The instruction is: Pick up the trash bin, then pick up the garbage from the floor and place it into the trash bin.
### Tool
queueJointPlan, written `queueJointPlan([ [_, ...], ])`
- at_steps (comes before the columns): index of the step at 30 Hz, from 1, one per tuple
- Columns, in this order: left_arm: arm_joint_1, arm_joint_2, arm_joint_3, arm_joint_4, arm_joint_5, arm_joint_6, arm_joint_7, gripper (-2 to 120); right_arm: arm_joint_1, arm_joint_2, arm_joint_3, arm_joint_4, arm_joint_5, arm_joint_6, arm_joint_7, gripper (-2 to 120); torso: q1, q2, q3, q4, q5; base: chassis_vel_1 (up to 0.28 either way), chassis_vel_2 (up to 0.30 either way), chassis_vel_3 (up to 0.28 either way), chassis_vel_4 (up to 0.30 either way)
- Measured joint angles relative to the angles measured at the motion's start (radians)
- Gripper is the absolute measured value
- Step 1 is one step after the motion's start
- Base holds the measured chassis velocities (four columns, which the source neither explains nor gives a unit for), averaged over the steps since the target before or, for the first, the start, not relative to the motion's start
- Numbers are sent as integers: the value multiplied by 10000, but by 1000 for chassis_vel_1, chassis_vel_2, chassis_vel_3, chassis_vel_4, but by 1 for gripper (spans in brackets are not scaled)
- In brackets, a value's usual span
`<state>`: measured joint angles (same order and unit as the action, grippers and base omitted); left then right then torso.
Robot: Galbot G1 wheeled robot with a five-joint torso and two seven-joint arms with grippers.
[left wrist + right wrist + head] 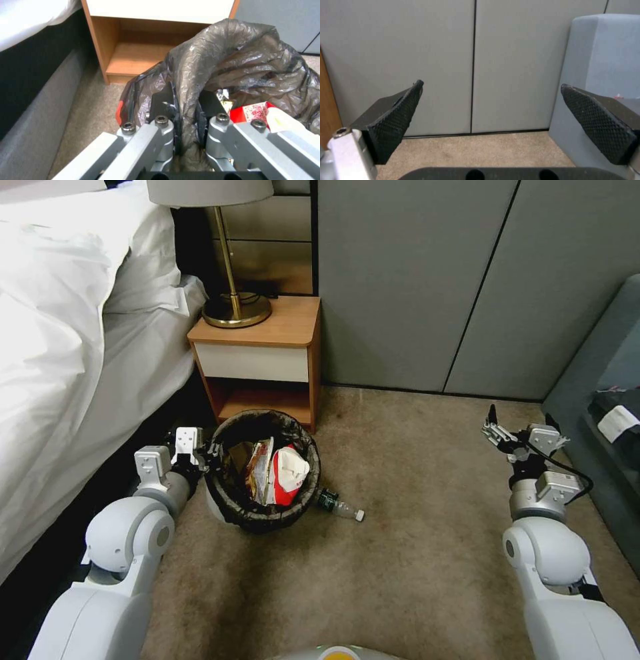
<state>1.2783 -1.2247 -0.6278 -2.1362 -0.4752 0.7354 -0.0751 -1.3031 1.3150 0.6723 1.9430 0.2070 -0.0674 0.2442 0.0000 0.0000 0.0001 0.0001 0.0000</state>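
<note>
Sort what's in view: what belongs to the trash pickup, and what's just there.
Job: trash bin, gripped at its rim by the left gripper; packets inside it; bottle on the carpet; right gripper, open, empty.
Just there: nightstand, lamp, bed, armchair.

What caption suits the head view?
Left gripper clamps the trash bin rim; a bottle lies beside it.

Bottle (340, 507) partly hidden behind trash bin (230, 500). Lampshade (210, 192) cut off at top edge. Packet (253, 112) print unreadable.
</note>
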Motion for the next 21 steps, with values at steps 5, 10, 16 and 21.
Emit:
queueJointPlan([
  [5,-7,-22,1,9,18,0,10,5,-65,-41,0,0,11,-43,-32,100,-1,0,0,0,-1,-26,24,28,-30],
  [10,-7,-23,-24,28,21,0,19,5,-60,-61,-4,-23,-339,9,-18,100,0,0,0,-1,0,0,0,0,0],
  [16,-7,-20,-44,35,29,0,22,5,374,-957,-651,202,285,-1223,383,100,0,0,-1,-6,4,0,0,0,0],
  [21,23,-12,-71,35,52,0,19,5,1846,-2752,-1715,141,2235,-3367,441,100,0,0,-1,0,-5,0,0,0,0],
])
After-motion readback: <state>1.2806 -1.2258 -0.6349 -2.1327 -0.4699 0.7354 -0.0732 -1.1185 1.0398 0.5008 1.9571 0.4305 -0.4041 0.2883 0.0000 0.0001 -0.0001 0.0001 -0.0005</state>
